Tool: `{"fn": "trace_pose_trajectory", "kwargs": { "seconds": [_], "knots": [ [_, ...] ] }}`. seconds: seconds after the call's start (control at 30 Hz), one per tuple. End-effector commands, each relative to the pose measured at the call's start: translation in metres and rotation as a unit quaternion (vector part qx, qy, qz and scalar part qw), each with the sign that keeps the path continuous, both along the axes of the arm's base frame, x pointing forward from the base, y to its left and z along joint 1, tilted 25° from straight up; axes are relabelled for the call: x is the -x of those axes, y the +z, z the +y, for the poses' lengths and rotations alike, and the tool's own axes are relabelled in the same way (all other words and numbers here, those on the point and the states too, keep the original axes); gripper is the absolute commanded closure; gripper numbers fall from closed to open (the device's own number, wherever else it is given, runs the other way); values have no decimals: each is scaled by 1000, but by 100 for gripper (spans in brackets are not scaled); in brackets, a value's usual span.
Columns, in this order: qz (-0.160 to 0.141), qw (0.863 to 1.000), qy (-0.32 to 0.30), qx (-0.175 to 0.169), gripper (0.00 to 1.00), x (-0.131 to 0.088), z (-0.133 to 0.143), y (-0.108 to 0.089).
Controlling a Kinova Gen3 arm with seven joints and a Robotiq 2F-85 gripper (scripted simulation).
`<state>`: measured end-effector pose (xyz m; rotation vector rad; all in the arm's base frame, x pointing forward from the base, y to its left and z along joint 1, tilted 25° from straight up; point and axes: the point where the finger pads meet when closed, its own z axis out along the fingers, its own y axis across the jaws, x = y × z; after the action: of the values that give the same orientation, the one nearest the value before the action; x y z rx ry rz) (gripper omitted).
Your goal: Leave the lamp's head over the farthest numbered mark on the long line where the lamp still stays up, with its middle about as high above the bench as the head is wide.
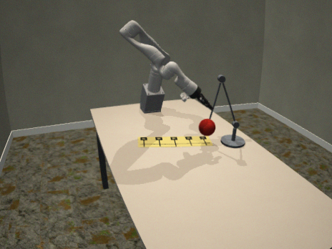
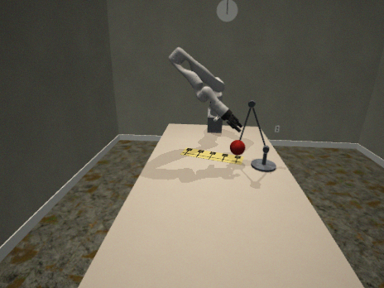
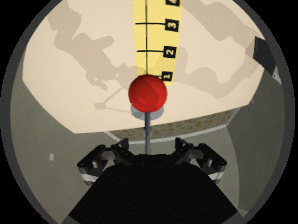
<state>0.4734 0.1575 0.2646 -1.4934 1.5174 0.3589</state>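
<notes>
The lamp has a round grey base (image 1: 232,141) (image 2: 263,165), two thin arms that meet at a top joint (image 1: 221,78) (image 2: 252,103), and a red ball head (image 1: 207,127) (image 2: 237,146) (image 3: 148,94). The head hangs a little above the bench, over the end of the yellow marked strip (image 1: 150,143) (image 2: 189,152) (image 3: 149,3) nearest the base, by mark 1 (image 3: 166,75). My gripper (image 1: 208,104) (image 2: 237,124) (image 3: 151,143) is open. Its fingers stand apart on either side of the thin arm just above the head and do not touch it.
The strip carries several numbered marks that run away from the lamp base. The robot's pedestal (image 1: 152,98) stands at the bench's far end. The bench edge lies behind the lamp, with floor below it.
</notes>
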Motion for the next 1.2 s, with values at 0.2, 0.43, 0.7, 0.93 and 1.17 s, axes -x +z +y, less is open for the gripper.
{"fn": "trace_pose_trajectory", "kwargs": {
  "seconds": [0.2, 0.43, 0.7, 0.93, 1.17],
  "knots": [
    [-3, 1000, -14, 4, 0, 10, -37, 18],
    [-2, 1000, -9, 3, 0, 22, -51, 31],
    [-1, 1000, -2, 1, 0, 39, -69, 47],
    [-1, 1000, 2, 0, 0, 40, -75, 50],
    [-1, 1000, 7, -1, 0, 40, -81, 51]
  ]
}}
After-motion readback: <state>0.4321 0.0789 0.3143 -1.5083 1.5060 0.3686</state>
